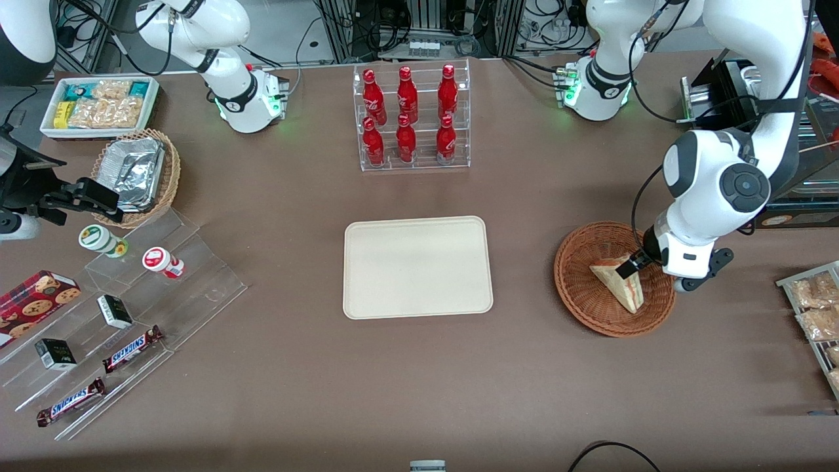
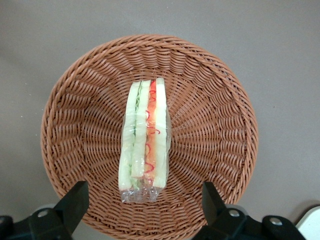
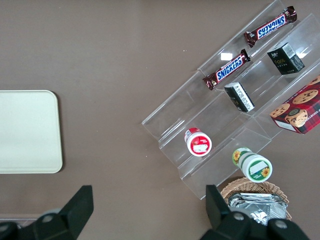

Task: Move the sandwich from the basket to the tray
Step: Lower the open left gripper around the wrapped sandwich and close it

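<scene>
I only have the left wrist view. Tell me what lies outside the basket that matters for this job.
Observer: The tray lies beside the basket, toward the parked arm's end of the table, with nothing on it.
Operator: Give me the gripper's position.
Observer: The gripper hangs open over the sandwich, not gripping it.
Operator: Name anything standing near the tray.
Observer: A clear rack of red bottles stands farther from the front camera than the tray.

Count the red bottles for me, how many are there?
6, all in the clear rack farther from the camera than the tray: three on its upper step, three on its lower step. The gripper hovers over the basket, fingers open.
</scene>
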Action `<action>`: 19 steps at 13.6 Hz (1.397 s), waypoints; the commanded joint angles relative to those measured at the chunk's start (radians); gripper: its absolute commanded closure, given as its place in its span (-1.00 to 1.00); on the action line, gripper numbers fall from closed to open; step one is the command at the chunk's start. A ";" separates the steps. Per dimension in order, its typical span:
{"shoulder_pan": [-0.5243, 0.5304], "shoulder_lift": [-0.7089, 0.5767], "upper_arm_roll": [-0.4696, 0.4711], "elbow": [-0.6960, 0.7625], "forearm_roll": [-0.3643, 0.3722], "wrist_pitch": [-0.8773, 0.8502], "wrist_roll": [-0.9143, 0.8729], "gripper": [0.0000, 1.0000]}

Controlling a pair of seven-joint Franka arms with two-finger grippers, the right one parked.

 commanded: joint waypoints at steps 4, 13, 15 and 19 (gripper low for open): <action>-0.011 0.034 0.003 -0.007 0.016 0.039 -0.044 -1.00; -0.007 0.119 0.010 -0.039 0.016 0.145 -0.056 -0.99; -0.007 0.119 0.011 -0.050 0.016 0.149 -0.057 0.31; -0.007 0.093 0.011 -0.055 0.017 0.113 -0.039 1.00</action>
